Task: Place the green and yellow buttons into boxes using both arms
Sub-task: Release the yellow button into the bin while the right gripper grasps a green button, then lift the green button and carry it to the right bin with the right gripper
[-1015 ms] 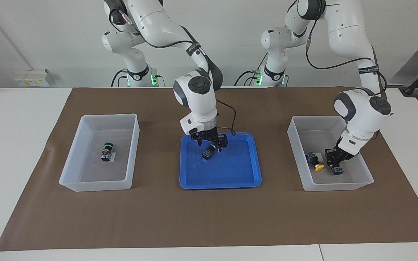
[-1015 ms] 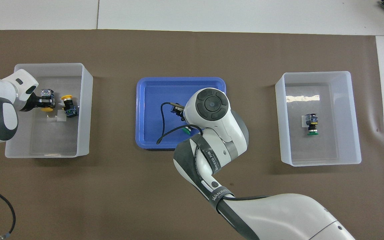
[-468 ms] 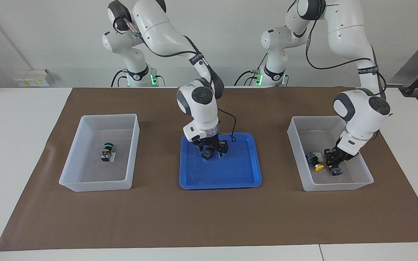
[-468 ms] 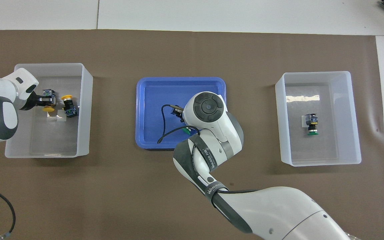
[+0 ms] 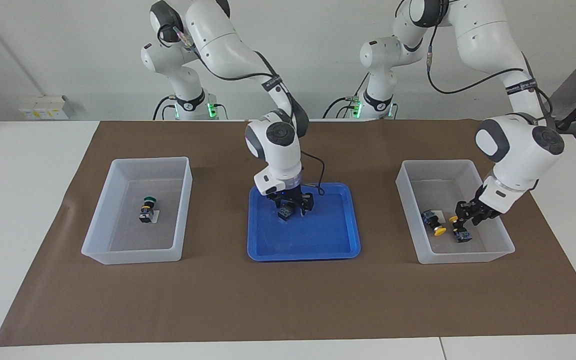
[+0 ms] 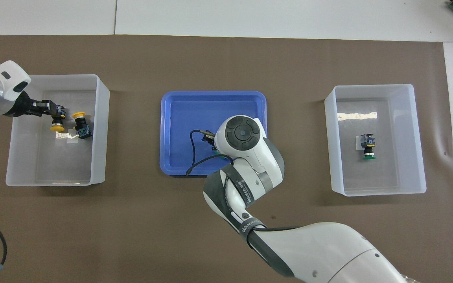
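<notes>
In the facing view, the box (image 5: pixel 135 252) at the right arm's end of the table holds one green button (image 5: pixel 147 208) lying on a small white label. At the middle stands the blue tray (image 5: pixel 304 253), and the right gripper (image 5: pixel 293 205) is down inside it, its fingers standing around a button body (image 5: pixel 283 214) that rests on the tray floor; whether they pinch it I cannot tell, and its cap is hidden. Toward the left arm's end sits the other box (image 5: pixel 463 255), with two yellow buttons in it: one (image 5: pixel 433 222) lies on the box floor, and a second (image 5: pixel 463 234) lies just beside it, right under the left gripper (image 5: pixel 469 215). This gripper hangs low in the box, and I cannot tell whether its fingers are parted or pinching that button
</notes>
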